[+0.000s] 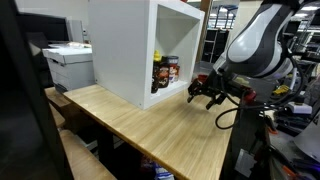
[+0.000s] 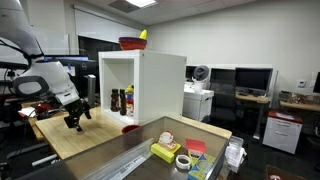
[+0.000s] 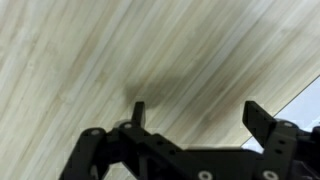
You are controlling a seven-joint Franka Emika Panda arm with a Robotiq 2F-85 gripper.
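**Open gripper low over the table, bottles inside the cabinet**

Your gripper (image 1: 207,95) hangs just above the wooden table (image 1: 150,125), jaws spread wide and holding nothing. The wrist view shows only bare wood between the fingers (image 3: 138,110). The bottles (image 1: 165,72) stand inside the white cabinet (image 1: 120,40), near its open front, to the left of the gripper in an exterior view. Their number is hard to tell, perhaps three. Level the fingers, mind the cabinet's edge, and approach the nearest bottle straight on.

Matt wooden table (image 3: 90,60), matt black tool (image 3: 195,118)
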